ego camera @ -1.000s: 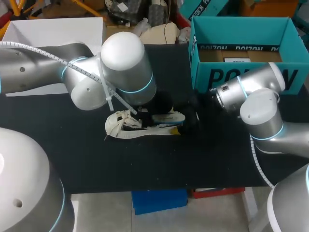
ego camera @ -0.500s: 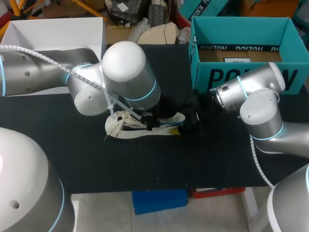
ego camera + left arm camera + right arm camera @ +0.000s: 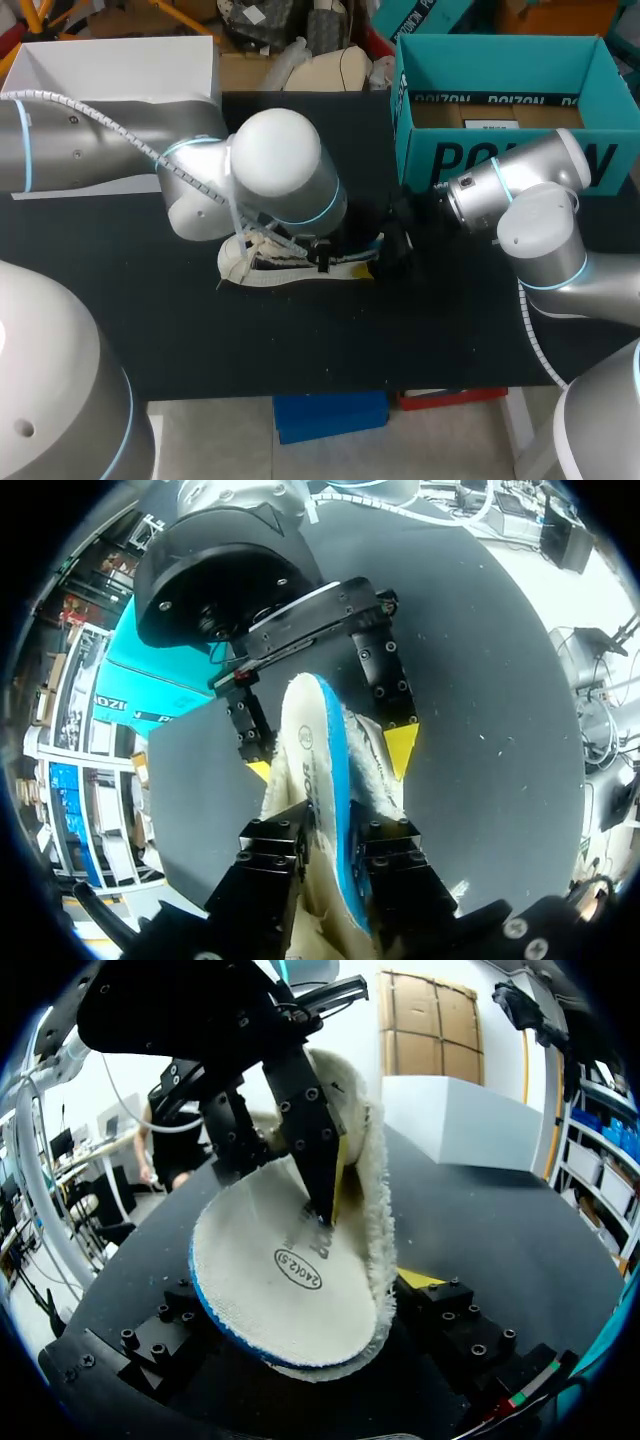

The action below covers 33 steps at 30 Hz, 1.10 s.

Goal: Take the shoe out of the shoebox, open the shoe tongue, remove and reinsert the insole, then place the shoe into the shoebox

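The shoe [image 3: 262, 262] lies on the black table [image 3: 300, 340], near the teal shoebox [image 3: 420, 155]. Its white insole [image 3: 290, 1280] sticks partly out of it. The left gripper [image 3: 335, 850] pinches this insole, and the right gripper [image 3: 300, 1305] clamps the shoe's heel from both sides.

Left arm [image 3: 280, 170] has swung toward the right and toward the front of the worktop [image 3: 300, 340] over the last second; its big wrist joint now sits right over the shoe [image 3: 255, 268]. Left gripper [image 3: 335, 825] shifted a little over the shoe, jaws at the insole [image 3: 318, 730]. More of the shoe's middle is covered from above.
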Each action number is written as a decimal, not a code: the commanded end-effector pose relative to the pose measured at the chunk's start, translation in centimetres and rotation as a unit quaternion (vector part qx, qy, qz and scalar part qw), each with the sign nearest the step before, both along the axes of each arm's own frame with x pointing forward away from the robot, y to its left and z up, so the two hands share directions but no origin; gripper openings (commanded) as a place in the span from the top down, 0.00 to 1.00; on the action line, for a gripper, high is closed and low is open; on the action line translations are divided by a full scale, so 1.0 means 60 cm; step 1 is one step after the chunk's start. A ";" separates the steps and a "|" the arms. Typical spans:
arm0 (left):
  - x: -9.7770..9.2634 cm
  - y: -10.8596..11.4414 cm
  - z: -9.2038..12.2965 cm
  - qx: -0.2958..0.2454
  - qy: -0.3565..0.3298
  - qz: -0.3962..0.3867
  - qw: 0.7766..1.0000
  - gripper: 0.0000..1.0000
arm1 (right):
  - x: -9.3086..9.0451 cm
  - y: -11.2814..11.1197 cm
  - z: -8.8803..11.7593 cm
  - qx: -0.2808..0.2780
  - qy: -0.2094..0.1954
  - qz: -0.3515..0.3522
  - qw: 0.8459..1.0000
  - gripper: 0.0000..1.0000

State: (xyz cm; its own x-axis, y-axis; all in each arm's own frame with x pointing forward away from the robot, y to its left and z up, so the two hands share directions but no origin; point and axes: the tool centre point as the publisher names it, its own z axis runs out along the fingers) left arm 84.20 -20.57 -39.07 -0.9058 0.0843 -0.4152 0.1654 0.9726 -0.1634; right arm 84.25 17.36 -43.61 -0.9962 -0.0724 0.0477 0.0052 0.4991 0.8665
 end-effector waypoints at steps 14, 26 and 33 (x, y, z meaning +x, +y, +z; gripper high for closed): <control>0.008 -0.020 -0.008 -0.009 0.008 0.012 1.000 1.00 | 0.001 0.001 -0.004 0.000 0.001 0.000 1.000 1.00; -0.073 -0.016 0.139 -0.112 0.048 -0.088 0.989 1.00 | 0.001 0.001 -0.004 0.000 0.001 0.000 1.000 1.00; -0.106 -0.040 0.251 -0.201 0.083 -0.111 0.970 1.00 | 0.001 0.001 -0.004 0.000 0.001 0.000 1.000 1.00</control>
